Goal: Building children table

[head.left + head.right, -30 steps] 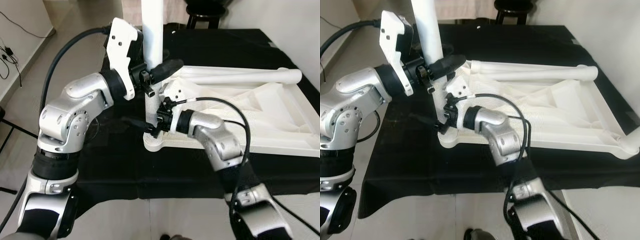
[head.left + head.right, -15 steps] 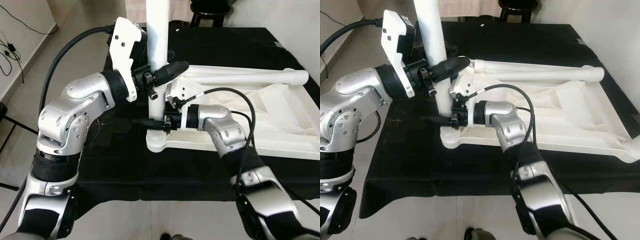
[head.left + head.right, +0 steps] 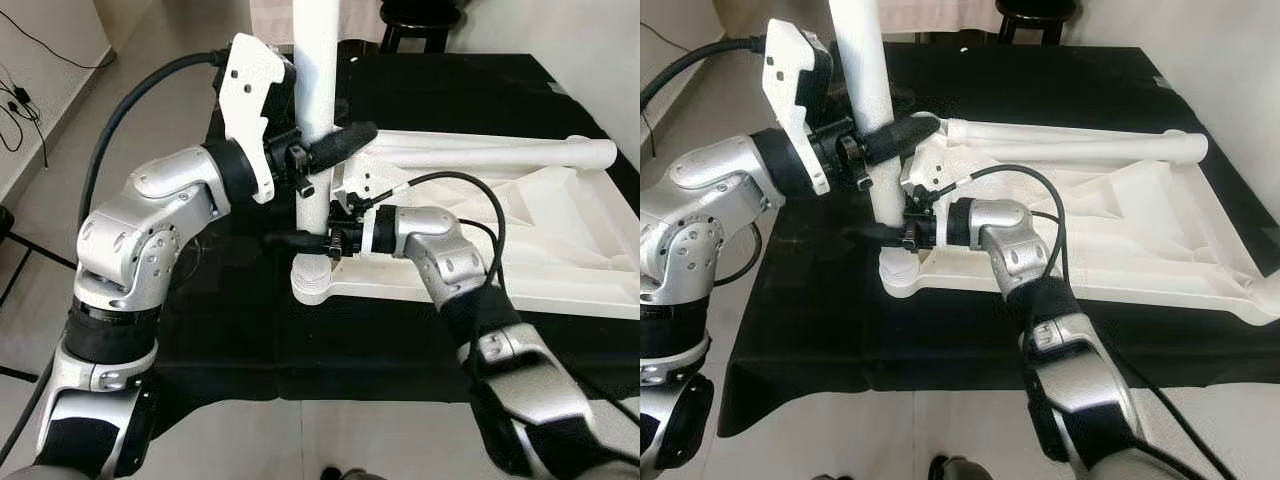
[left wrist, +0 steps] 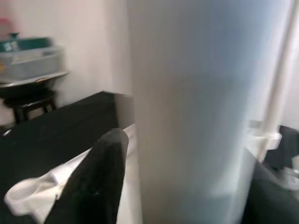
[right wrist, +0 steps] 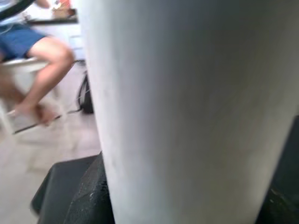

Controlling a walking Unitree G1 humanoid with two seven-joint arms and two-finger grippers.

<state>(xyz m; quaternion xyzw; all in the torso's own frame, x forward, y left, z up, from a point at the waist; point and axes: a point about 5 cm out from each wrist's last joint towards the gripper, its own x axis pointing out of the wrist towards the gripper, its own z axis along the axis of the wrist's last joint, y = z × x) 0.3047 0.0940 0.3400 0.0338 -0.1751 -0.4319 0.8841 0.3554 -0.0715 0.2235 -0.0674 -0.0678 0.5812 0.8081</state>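
Black cloth [image 3: 250,340] covers the low table, where the white children's table frame [image 3: 560,250] lies upside down. One white leg [image 3: 316,100] stands upright in its corner socket [image 3: 316,280], its top cut off from view. Left claw [image 3: 325,150] is clamped around the leg mid-height; right claw [image 3: 300,240] grips it just above the socket. No writing is legible. A blurred seated person's legs [image 5: 42,60] appear behind.

Black-draped table [image 3: 250,330] — white tabletop [image 3: 560,240]
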